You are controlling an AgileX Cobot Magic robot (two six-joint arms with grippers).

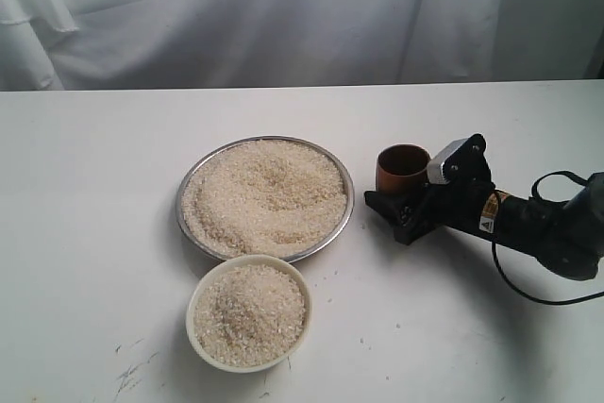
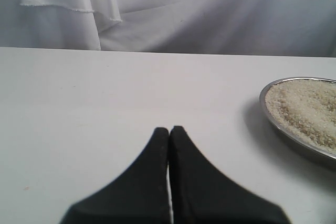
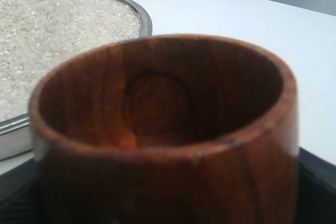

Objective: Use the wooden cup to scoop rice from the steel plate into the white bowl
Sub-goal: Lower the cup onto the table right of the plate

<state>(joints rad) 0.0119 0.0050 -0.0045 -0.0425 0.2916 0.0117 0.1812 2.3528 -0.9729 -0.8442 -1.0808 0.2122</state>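
Note:
The steel plate (image 1: pixel 350 207) lies mid-table, heaped with rice (image 1: pixel 264 195). Just in front of it the white bowl (image 1: pixel 191 313) holds a mound of rice (image 1: pixel 250 316). Right of the plate the wooden cup (image 1: pixel 403 167) stands upright and empty, my right gripper (image 1: pixel 404 203) shut on its lower body. The right wrist view is filled by the cup (image 3: pixel 173 171), with the plate's rim (image 3: pixel 146 22) and rice (image 3: pixel 58 35) behind it. My left gripper (image 2: pixel 169 129) is shut on nothing above bare table, the plate (image 2: pixel 262 100) off to one side. It is out of the exterior view.
A white cloth backdrop (image 1: pixel 283 16) hangs behind the white table (image 1: pixel 94 186). The right arm's black cable (image 1: pixel 510 280) loops over the table at the right. Faint scuff marks (image 1: pixel 127 375) and a few stray grains lie near the bowl.

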